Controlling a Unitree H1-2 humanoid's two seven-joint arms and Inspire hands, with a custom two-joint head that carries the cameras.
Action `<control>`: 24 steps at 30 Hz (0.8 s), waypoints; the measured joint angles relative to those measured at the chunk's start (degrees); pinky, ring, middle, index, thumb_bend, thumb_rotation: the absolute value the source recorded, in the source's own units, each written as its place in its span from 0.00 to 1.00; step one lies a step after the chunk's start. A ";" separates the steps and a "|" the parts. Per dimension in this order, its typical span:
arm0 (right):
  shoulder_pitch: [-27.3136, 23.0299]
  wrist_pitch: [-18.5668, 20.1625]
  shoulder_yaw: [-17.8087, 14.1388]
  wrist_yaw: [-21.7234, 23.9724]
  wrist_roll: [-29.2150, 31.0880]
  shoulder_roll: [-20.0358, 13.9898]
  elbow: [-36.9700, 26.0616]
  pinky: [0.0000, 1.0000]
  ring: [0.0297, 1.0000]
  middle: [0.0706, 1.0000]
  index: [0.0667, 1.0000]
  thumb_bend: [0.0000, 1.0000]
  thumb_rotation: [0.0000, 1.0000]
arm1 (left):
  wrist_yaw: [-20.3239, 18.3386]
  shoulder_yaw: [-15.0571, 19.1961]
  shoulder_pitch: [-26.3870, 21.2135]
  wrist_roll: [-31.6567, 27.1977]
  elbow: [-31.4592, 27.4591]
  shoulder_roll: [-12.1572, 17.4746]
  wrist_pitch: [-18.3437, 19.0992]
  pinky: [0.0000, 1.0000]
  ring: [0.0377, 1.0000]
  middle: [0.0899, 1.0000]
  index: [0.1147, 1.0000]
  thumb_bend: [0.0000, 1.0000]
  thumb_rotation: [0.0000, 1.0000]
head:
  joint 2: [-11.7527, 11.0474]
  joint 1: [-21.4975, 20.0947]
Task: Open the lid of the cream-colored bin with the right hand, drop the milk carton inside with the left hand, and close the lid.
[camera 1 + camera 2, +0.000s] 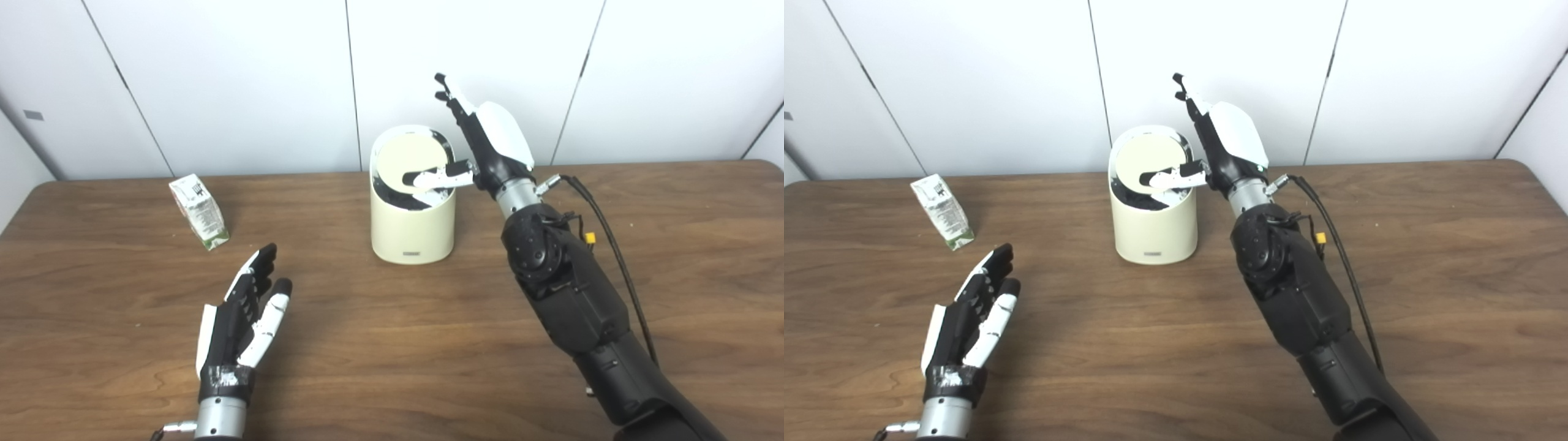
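Left hand (pixel 242 318): being held nearest, low over the wooden table (pixel 392 367), fingers close together, nothing grasped. Milk carton (pixel 199 211): being kept upright, slightly tilted, beyond that hand, well left of the bin. Cream-colored bin (pixel 413 229): being kept mid-table, lid (pixel 409 160) closed. Right hand (pixel 484 144): being raised beside the rim, fingers extended, thumb being pressed over the lid, nothing gripped.
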 measured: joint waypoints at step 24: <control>2.83 3.22 -10.49 2.60 11.25 5.48 -2.01 0.71 0.82 0.85 0.91 0.62 0.53 | 0.03 -0.40 -0.28 1.13 -0.09 -0.46 -0.14 0.90 0.92 0.91 0.91 0.51 0.54 | -0.09 0.44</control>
